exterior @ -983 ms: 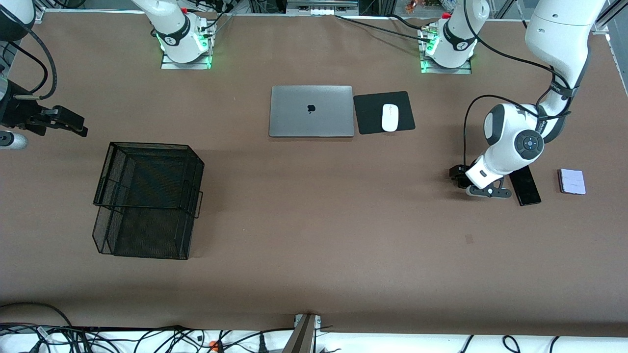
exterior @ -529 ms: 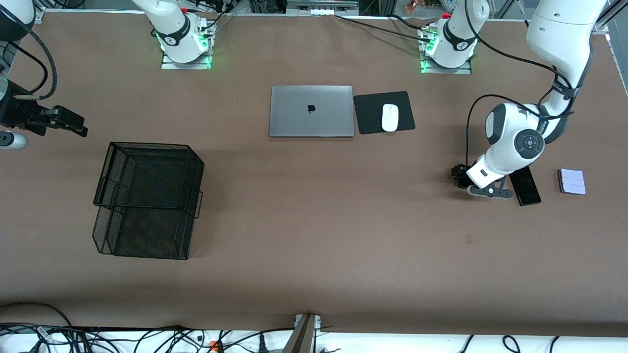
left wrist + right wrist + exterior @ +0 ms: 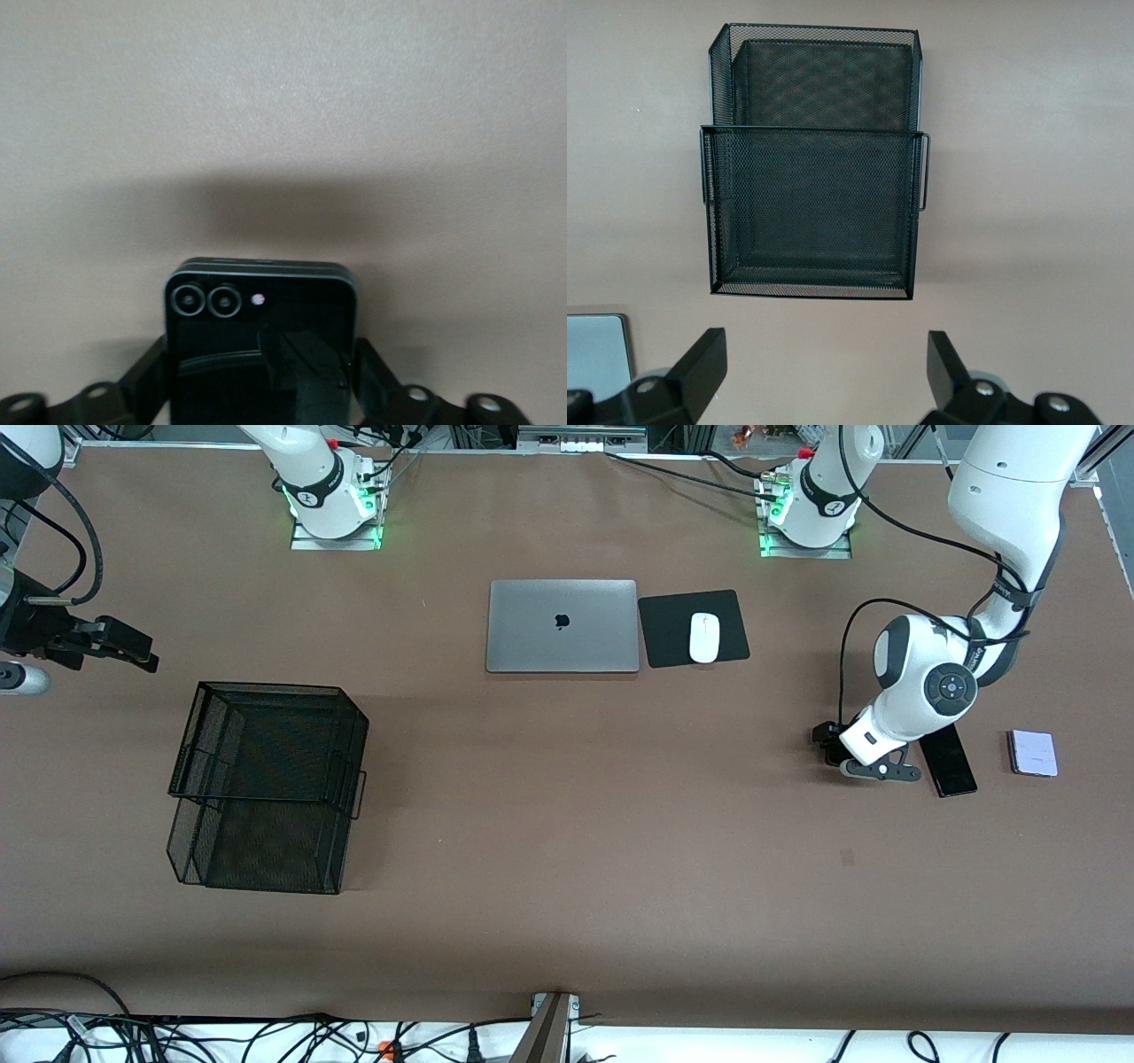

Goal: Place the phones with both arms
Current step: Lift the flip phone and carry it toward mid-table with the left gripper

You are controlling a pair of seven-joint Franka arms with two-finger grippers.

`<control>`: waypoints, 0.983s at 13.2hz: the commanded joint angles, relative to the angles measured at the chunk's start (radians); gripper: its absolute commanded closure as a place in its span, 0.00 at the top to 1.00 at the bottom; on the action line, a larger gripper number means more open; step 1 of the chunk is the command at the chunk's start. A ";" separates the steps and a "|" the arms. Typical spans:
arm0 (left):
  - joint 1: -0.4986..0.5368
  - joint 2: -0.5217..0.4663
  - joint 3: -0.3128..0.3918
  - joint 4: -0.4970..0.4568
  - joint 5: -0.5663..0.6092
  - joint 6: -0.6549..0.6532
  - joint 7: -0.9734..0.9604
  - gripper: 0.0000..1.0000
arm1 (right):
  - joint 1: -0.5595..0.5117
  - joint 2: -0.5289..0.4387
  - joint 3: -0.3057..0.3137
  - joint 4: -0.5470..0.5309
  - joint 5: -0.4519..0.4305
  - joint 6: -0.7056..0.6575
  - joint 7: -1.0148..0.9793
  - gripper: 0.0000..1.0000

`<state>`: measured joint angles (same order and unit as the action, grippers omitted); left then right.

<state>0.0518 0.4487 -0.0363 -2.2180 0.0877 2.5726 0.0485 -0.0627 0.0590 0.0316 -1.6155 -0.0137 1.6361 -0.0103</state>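
Left hand (image 3: pixel 837 751) sits low at the left arm's end of the counter (image 3: pixel 567 850), its fingers (image 3: pixel 376 390) closed in on either side of the small squarish black phone (image 3: pixel 261 345); whether they already pinch it I cannot tell. This looks like the first pickup, so the next move calls for a firm squeeze and a clean lift. That phone is glossy glass with two ringed lenses. Beside it lie the longer black slab (image 3: pixel 948 763) and the matte lavender-white phone (image 3: pixel 1033 753). Right hand (image 3: pixel 824 381) waits with fingers wide and nothing held, over the black wire-mesh basket (image 3: pixel 266 784) near the right arm's edge.
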 commanded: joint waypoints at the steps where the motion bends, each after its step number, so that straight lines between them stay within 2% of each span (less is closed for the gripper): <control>1: 0.002 -0.001 -0.010 0.046 0.021 -0.030 -0.004 0.40 | -0.013 -0.008 0.010 -0.001 0.000 0.001 0.003 1.00; 2: -0.010 -0.010 -0.022 0.098 0.012 -0.111 -0.004 0.37 | -0.013 -0.007 0.010 -0.001 0.000 0.001 0.003 1.00; 4: -0.015 -0.004 -0.130 0.258 0.000 -0.286 -0.015 0.37 | -0.013 -0.007 0.010 -0.001 0.000 0.001 0.003 1.00; 7: -0.071 0.043 -0.301 0.412 -0.009 -0.336 -0.248 0.38 | -0.013 -0.007 0.010 -0.001 0.000 0.001 0.003 1.00; 9: -0.204 0.140 -0.316 0.533 -0.019 -0.335 -0.497 0.40 | -0.013 -0.007 0.008 -0.001 0.000 0.002 0.001 1.00; 11: -0.330 0.259 -0.315 0.694 -0.022 -0.328 -0.701 0.42 | -0.013 -0.007 0.008 -0.001 0.000 0.005 0.001 1.00; 13: -0.447 0.361 -0.303 0.776 -0.008 -0.301 -0.847 0.42 | -0.014 -0.007 0.010 -0.001 0.000 0.005 0.001 1.00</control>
<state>-0.3119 0.6824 -0.3628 -1.5847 0.0773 2.2697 -0.7013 -0.0633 0.0590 0.0307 -1.6155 -0.0138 1.6376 -0.0103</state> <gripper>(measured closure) 0.194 0.000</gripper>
